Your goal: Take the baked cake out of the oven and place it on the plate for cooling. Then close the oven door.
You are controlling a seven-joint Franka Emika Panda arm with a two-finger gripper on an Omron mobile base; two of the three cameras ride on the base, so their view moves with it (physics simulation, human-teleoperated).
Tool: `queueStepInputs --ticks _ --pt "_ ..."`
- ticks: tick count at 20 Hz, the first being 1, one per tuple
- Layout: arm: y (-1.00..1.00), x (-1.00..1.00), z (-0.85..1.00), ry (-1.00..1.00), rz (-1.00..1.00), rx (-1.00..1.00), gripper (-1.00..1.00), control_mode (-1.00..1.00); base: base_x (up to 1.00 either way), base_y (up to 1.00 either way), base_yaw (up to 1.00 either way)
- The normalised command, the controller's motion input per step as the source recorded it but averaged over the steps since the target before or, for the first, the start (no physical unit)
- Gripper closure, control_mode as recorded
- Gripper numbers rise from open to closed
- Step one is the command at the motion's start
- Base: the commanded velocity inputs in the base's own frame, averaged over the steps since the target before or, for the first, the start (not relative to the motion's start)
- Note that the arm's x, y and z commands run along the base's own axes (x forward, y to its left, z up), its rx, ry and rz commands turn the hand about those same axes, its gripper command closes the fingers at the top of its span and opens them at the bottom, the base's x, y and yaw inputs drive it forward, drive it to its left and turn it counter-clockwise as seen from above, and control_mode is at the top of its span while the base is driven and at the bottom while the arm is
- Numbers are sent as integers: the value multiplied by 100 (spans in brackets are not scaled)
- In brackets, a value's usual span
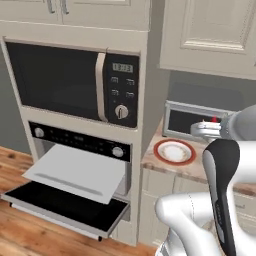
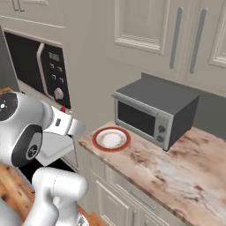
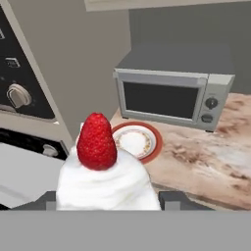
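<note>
In the hand view the baked cake (image 3: 105,181), white with a red berry on top, sits between my gripper's (image 3: 109,200) two dark tips, which are shut on it. From the left base view my gripper (image 1: 201,130) hangs in the air above the counter, just right of the plate (image 1: 159,150), with the cake's red top (image 1: 214,120) showing. The red-rimmed plate (image 3: 154,147) lies empty on the counter ahead of and below the cake. The oven (image 1: 75,140) stands to the left, and the oven door (image 1: 65,207) hangs open with the grey tray (image 1: 75,172) pulled out over it.
A silver toaster oven (image 3: 171,98) stands right behind the plate. A black microwave (image 1: 60,80) sits above the oven. The marble counter (image 2: 176,167) runs on to the right, with cabinets (image 2: 176,35) overhead. My own arm (image 1: 222,190) rises at the lower right.
</note>
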Motion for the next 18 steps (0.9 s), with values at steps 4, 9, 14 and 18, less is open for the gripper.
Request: queueStepInputs --ticks 4,9,14,18 --pt "0 0 0 0 0 0 100 100 24 -38 21" --pt "0 0 0 0 0 0 100 100 8 -22 6" --pt "0 0 0 0 0 0 100 100 23 -12 0" --pt "0 0 0 0 0 0 100 100 26 -11 0"
